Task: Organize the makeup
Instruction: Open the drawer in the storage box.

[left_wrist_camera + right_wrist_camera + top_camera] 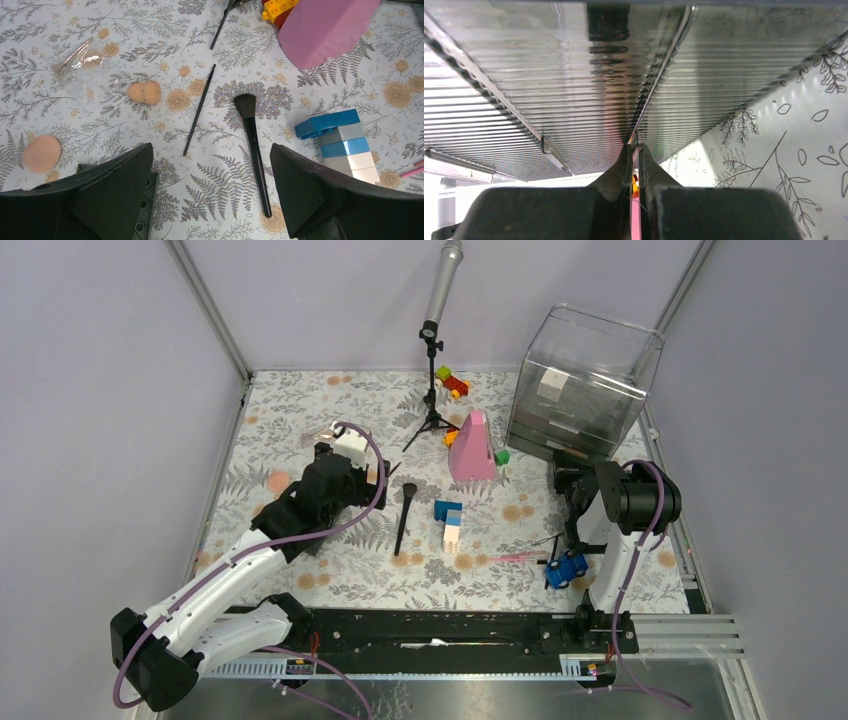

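A large black-handled brush [404, 520] [255, 155] lies mid-table, with a thin black brush [199, 111] to its left. Two peach sponges [144, 92] [42, 153] rest on the left. A pink pencil [515, 557] and a thin black pencil [548, 540] lie near the right arm. My left gripper [322, 452] [212, 150] hovers open to the left of the big brush, holding nothing. My right gripper [568, 480] [634, 146] is pressed to the clear drawer unit [585, 380], shut on a thin ridge of the ribbed drawer front [574, 75]. A pink strip shows between its fingers.
A tall pink cone [472, 447] [325, 25] stands mid-table behind a blue and white block stack [448, 523] [340, 142]. A microphone tripod [432, 390] and toy blocks [452, 382] are at the back. A blue toy car [566, 568] sits by the right arm. A crumpled clear bag [80, 57] lies far left.
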Controlling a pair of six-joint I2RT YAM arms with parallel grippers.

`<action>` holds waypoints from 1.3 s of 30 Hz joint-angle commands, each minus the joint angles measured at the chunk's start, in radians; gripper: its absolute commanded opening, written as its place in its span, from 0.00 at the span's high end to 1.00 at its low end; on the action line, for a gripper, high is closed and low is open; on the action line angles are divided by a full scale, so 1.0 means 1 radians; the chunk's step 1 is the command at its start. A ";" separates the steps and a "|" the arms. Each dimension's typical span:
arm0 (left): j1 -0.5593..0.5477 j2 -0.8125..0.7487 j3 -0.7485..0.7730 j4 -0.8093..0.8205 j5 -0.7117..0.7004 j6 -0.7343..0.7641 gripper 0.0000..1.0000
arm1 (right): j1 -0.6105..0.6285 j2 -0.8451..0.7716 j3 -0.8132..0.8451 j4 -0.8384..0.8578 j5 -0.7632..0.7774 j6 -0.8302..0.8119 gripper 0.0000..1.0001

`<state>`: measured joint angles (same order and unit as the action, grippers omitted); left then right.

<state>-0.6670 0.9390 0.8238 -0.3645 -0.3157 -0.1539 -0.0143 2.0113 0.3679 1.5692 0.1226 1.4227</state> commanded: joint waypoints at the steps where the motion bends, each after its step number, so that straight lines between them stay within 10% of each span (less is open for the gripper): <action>1: 0.006 0.004 -0.005 0.039 0.021 0.010 0.01 | -0.010 0.002 -0.004 0.111 0.038 -0.068 1.00; 39: 0.014 0.023 -0.001 0.041 0.052 0.014 0.01 | 0.077 -0.126 -0.323 0.112 -0.098 -0.114 1.00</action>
<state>-0.6594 0.9646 0.8238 -0.3645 -0.2832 -0.1532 0.0311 1.8835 0.1078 1.6341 0.0444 1.4101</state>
